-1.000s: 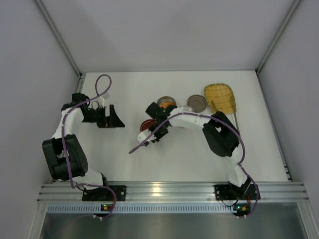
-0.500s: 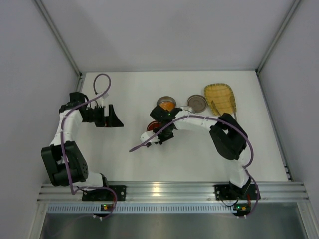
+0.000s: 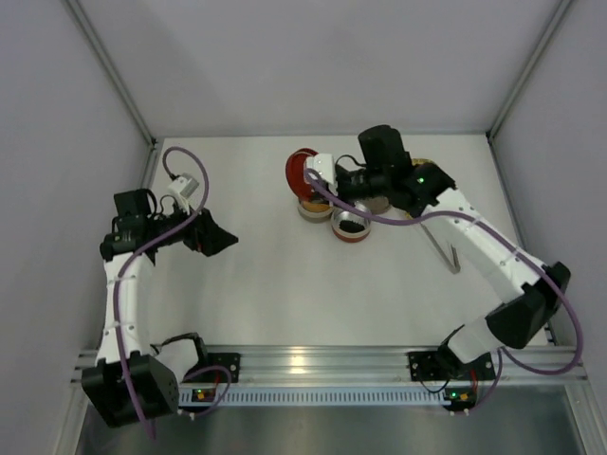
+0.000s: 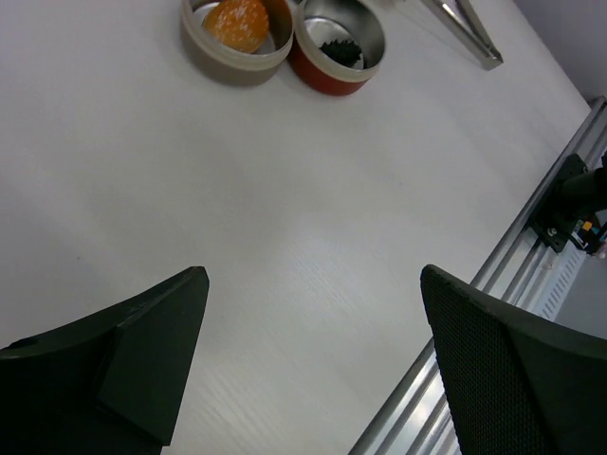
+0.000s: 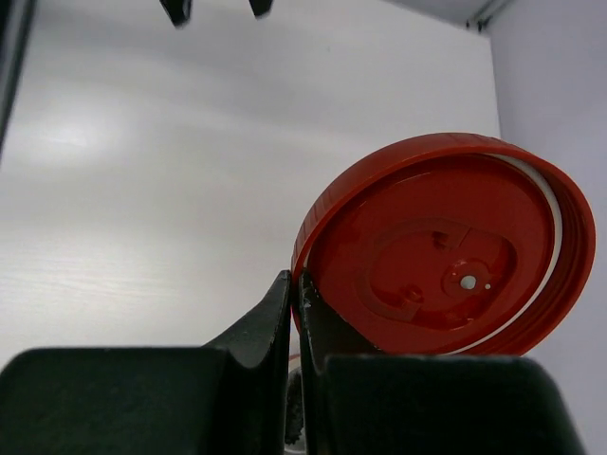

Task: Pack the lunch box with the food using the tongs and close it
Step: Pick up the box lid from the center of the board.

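Food sits in two open round tins that touch side by side toward the far middle of the bench (image 3: pixel 285 294): orange piece (image 4: pixel 237 19) in the beige tin (image 4: pixel 232 74), black piece (image 4: pixel 341 52) in the red tin (image 4: pixel 332 83). Tongs (image 4: pixel 471 36) lie flat on the bench just right of the red tin, untouched, apart from both tins. Right arm (image 3: pixel 493 251) reaches in from the right-hand side, its wrist over the far tin and hiding part of it from above. Right jaws are pressed together on the rim of the lid (image 5: pixel 446 256), which is red, held on edge off the bench, hollow side toward the wrist camera, just beyond the beige tin toward the back wall. The right forearm crosses above the bench beside the tongs, crowding that side. Left arm (image 3: pixel 119 294) hugs the left wall. Left jaws stand wide apart with nothing between them, above bare bench well left of the tins and aimed toward them. Wide free bench lies between the left jaws and the tins and forward to the rail (image 3: pixel 322 360). Side walls close in on both elbows.
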{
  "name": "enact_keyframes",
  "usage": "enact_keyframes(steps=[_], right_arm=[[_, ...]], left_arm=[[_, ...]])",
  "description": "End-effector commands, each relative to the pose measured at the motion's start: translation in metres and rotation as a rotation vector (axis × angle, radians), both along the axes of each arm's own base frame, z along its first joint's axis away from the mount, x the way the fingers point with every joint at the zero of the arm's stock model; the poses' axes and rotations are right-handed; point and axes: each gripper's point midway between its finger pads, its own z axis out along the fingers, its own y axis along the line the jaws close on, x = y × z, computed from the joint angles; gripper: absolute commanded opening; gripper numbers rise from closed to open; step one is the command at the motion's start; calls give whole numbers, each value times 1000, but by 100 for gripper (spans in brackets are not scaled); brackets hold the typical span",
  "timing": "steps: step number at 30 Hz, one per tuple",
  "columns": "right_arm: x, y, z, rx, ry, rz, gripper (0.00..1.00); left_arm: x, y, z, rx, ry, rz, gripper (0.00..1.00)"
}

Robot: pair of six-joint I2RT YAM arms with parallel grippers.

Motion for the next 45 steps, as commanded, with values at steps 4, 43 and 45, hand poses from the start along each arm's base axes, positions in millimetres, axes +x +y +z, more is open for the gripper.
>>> enact_keyframes(steps=[4, 43, 45], right_arm=[[-49, 3, 59, 199, 124, 113, 0], [-140, -23, 23, 163, 953, 286, 0], [-143, -23, 21, 157, 944, 305, 0]], left_arm=[[-9, -32, 75, -246, -311, -115, 98], [-62, -103, 124, 255, -931, -864, 95], [-63, -110, 126, 228, -922, -887, 94]])
